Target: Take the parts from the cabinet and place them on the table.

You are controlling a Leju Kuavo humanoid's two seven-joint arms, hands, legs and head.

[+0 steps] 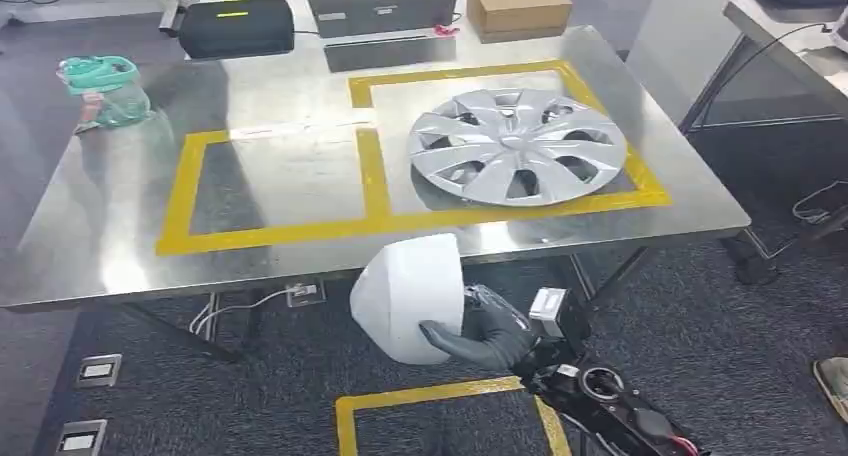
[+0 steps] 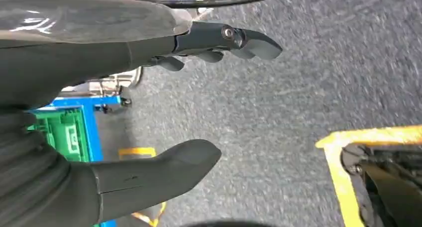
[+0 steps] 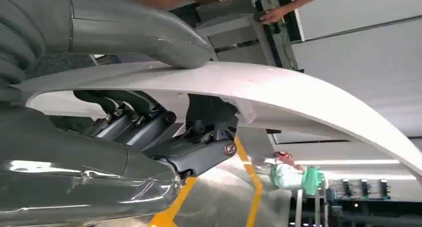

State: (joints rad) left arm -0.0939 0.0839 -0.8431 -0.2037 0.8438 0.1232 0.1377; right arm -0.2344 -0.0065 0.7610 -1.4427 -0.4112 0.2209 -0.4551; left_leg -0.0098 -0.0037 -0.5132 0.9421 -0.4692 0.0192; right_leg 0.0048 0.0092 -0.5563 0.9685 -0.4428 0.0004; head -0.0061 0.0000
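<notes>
My right hand [image 1: 480, 334] grips a white curved shell-shaped part [image 1: 410, 294] by its lower edge, below and in front of the steel table's [image 1: 120, 246] near edge. In the right wrist view the thumb [image 3: 134, 30] lies over the white part [image 3: 298, 95] and the dark fingers [image 3: 199, 152] sit under it. A silver wheel cover [image 1: 516, 144] lies flat inside the right yellow-taped rectangle on the table. My left hand [image 2: 164, 107] hangs over grey carpet, fingers [image 2: 234, 40] and thumb [image 2: 159, 170] apart, holding nothing.
The left yellow-taped rectangle [image 1: 270, 186] holds nothing. At the table's back stand a black case [image 1: 235, 26], a laptop [image 1: 385, 11] and a cardboard box [image 1: 517, 4]; a teal bottle [image 1: 105, 91] is at the left. Yellow floor tape [image 1: 440, 396] marks the carpet. A person's arm [image 3: 303, 3] reaches nearby.
</notes>
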